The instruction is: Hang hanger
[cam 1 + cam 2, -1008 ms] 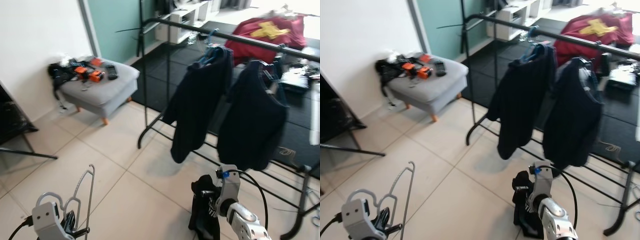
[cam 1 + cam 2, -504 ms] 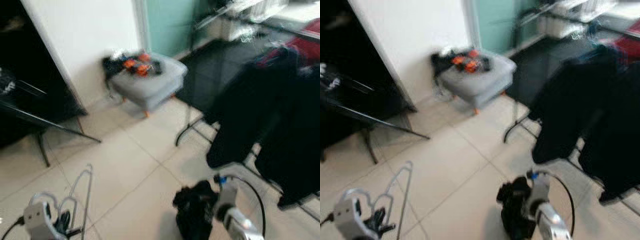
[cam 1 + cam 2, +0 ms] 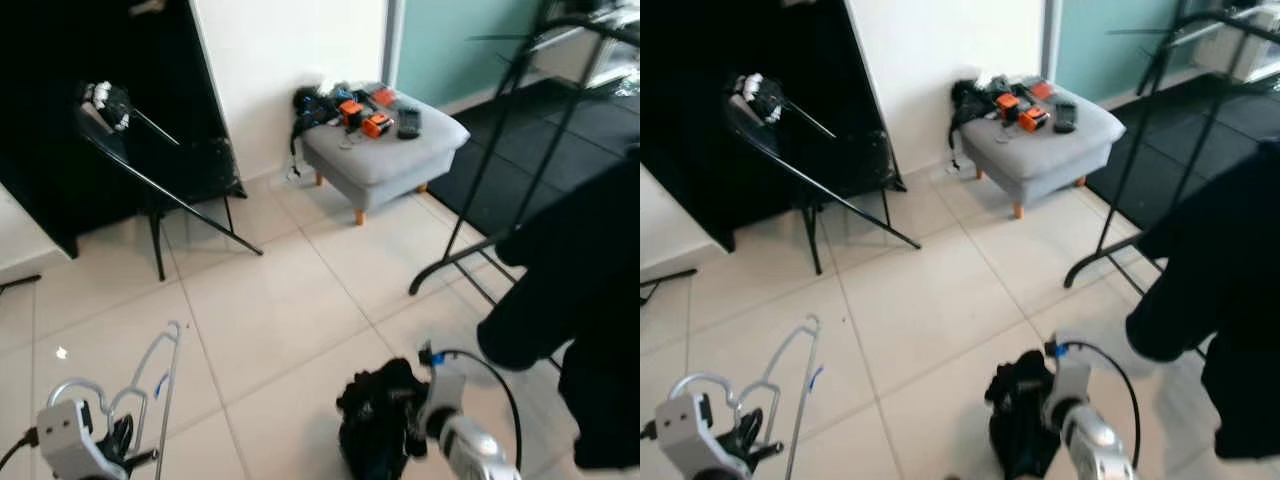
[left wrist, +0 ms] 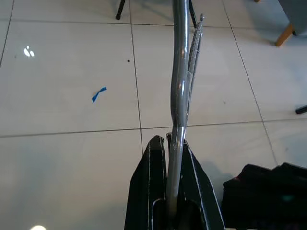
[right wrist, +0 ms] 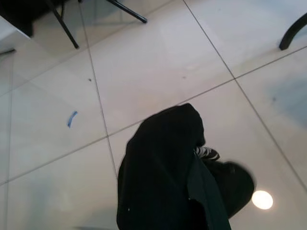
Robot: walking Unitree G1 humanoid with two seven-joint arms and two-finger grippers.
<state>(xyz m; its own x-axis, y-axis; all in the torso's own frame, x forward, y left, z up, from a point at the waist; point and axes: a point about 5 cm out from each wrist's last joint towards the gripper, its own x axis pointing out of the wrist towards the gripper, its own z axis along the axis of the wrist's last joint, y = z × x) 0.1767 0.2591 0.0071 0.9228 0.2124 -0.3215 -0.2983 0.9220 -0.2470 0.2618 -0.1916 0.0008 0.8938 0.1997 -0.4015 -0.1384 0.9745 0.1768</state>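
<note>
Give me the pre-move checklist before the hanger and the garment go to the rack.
1. Left gripper clamped on the metal hanger: ok.
2. Right gripper holding the black garment: ok, cloth drapes over its fingers.
3. Garment threaded on the hanger: not ok, they are apart.
4. Rack facing the robot: not ok, it stands off to the right.
5. Free space on the rail: cannot tell.

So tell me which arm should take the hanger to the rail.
Left. The left gripper already has its jaws shut on the metal hanger. The right gripper is wrapped in dark clothing, though the rack stands on the robot's right.
</note>
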